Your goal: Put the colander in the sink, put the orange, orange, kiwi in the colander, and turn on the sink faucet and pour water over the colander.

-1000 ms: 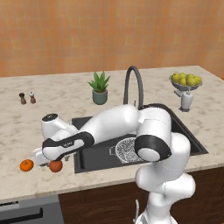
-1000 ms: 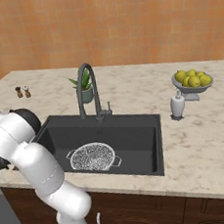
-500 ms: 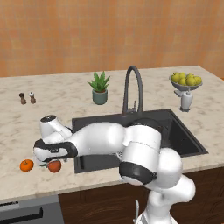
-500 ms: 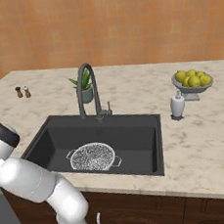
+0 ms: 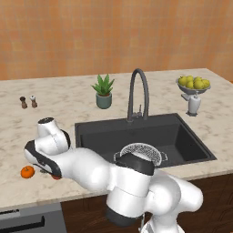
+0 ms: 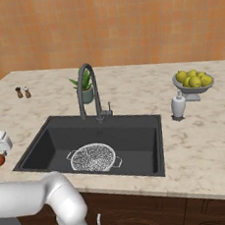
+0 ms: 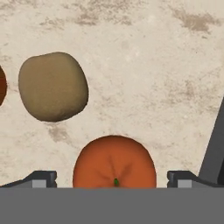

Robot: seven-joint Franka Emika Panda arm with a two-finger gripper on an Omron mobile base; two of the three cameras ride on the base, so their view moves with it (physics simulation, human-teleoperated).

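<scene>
Two fingertips sat spread wide either side of the orange (image 7: pixel 114 161) on the countertop (image 7: pixel 144 65), kiwi (image 7: pixel 53 86) just beside, colander (image 5: pixel 142 152) already in sink (image 5: pixel 182 132); off-centre closing prob rolls the fruit away.

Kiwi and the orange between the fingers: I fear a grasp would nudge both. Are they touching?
Apart. In the hand view, bare counter shows between the kiwi and the orange.
</scene>
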